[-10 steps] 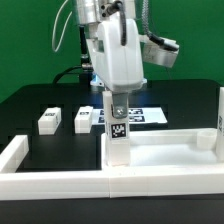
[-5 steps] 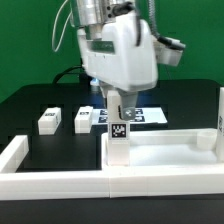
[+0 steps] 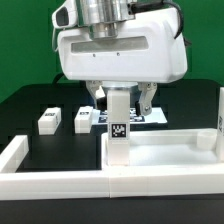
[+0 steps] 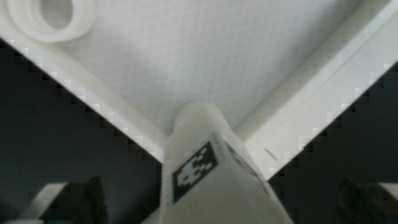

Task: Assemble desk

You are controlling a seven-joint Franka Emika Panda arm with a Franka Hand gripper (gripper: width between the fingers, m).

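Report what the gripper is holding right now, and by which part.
Nothing is held. The gripper is open, its fingers clear on either side of the upright white square-section plastic leg in the white tabletop panel's corner.

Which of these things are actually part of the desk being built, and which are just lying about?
Part of the job:
- tabletop panel
- corner leg, upright between the open gripper's fingers
- far leg, upright at the exterior view's right
- first loose leg and second loose leg, on the table

Just there:
- marker board
- border wall
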